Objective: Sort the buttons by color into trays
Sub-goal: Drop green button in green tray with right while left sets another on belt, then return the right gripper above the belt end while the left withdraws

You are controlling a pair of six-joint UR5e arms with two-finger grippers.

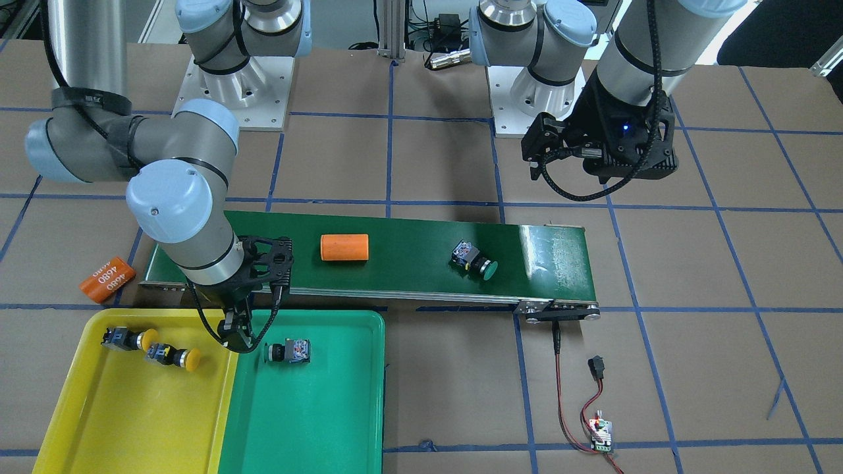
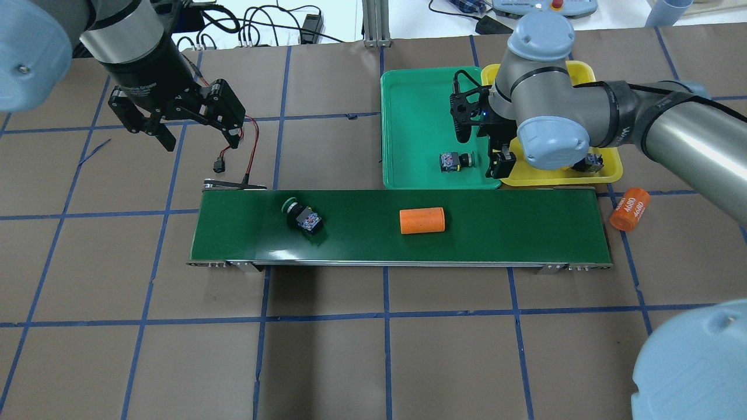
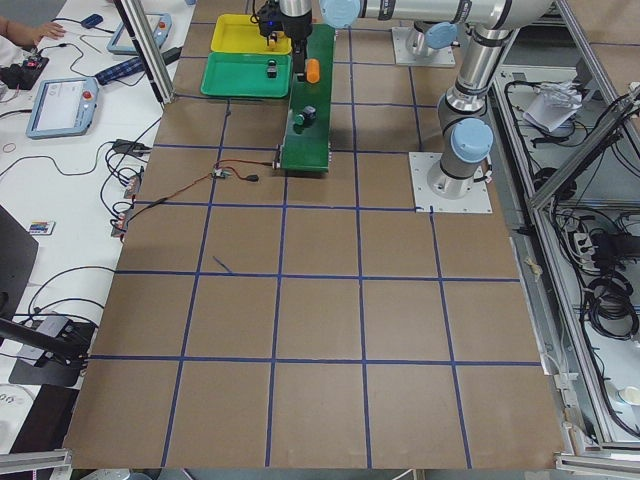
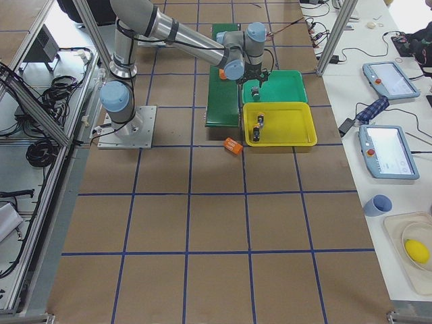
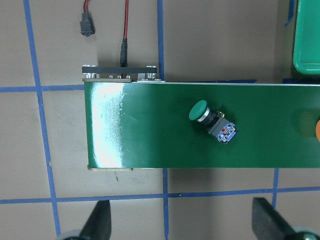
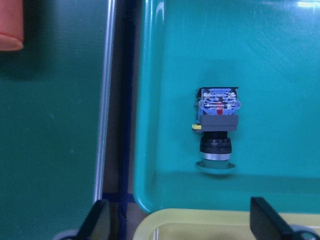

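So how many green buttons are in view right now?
2: one green button in the green tray, one green button on the conveyor belt. None looks hidden.

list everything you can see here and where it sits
table: 1, brown with blue tape grid, under everything
conveyor belt: 1, dark green, mid-table
yellow tray: 1, yellow, beside the belt
green tray: 1, green, against the yellow tray
yellow buttons: 2, yellow caps, in the yellow tray
green buttons: 2, green caps, one in the green tray, one on the belt
orange cylinders: 2, orange, one on the belt, one on the table off its end
wires and circuit board: red and black, by the belt's other end
left gripper: open, empty, above the table
right gripper: open, empty, over the trays' shared edge
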